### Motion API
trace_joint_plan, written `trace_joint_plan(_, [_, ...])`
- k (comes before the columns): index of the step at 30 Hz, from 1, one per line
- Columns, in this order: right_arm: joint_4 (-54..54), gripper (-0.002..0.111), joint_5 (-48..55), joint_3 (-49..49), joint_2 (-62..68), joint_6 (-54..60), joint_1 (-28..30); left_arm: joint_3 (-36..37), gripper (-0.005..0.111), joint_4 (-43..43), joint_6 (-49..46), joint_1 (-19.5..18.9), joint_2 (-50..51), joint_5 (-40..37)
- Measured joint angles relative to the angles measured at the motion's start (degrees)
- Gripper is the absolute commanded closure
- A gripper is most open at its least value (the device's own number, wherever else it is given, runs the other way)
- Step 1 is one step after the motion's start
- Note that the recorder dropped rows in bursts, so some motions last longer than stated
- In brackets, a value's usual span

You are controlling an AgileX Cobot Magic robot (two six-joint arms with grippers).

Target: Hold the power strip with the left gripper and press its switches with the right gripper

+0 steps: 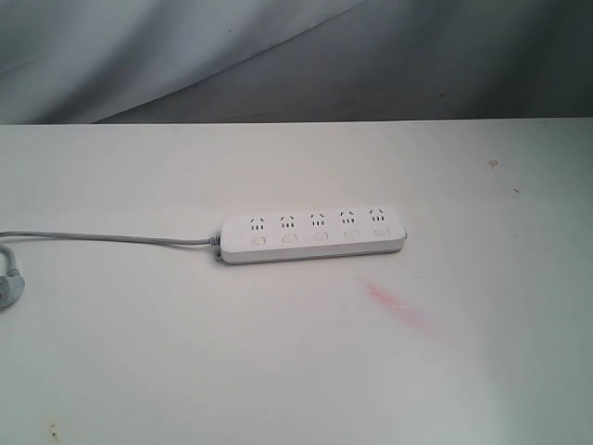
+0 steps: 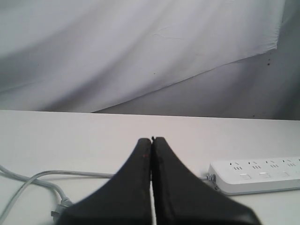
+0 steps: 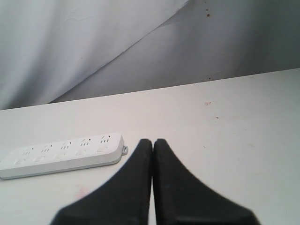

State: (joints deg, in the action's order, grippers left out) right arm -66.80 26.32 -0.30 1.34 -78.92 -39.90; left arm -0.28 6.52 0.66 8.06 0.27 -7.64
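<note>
The white power strip (image 1: 313,235) lies flat in the middle of the table, sockets up, with its row of small switches (image 1: 320,238) along the near side. Its grey cord (image 1: 111,237) runs off to the left. Neither arm shows in the exterior view. In the left wrist view my left gripper (image 2: 152,139) is shut and holds nothing, and the power strip (image 2: 255,175) lies apart from it to one side. My right gripper (image 3: 153,141) is shut too, with nothing in it, and the power strip (image 3: 61,154) rests some way off its fingertips.
The plug end of the cord (image 1: 9,283) lies at the table's left edge. A pink smear (image 1: 400,306) marks the white table (image 1: 278,371) in front of the strip. A grey cloth backdrop (image 1: 278,56) hangs behind the far edge.
</note>
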Motion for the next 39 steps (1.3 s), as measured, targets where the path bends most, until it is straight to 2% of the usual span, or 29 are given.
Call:
trace_joint_plan(25, [0.0, 0.108, 0.0, 0.0, 0.0, 0.3, 0.13, 0.0, 0.107, 0.0, 0.21, 0.0, 0.0, 0.0])
trace_joint_plan(31, [0.0, 0.108, -0.12, 0.09, -1.04, 0.56, 10.56, 0.0, 0.107, 0.0, 0.21, 0.0, 0.0, 0.0])
trace_joint_plan(35, [0.15, 0.108, -3.11, 0.09, -1.17, 1.28, 19.84, 0.0, 0.107, 0.0, 0.21, 0.0, 0.0, 0.0])
trace_joint_plan(39, [-2.67, 0.108, -17.14, 0.09, -1.17, 13.63, 25.43, 0.0, 0.107, 0.0, 0.21, 0.0, 0.0, 0.0])
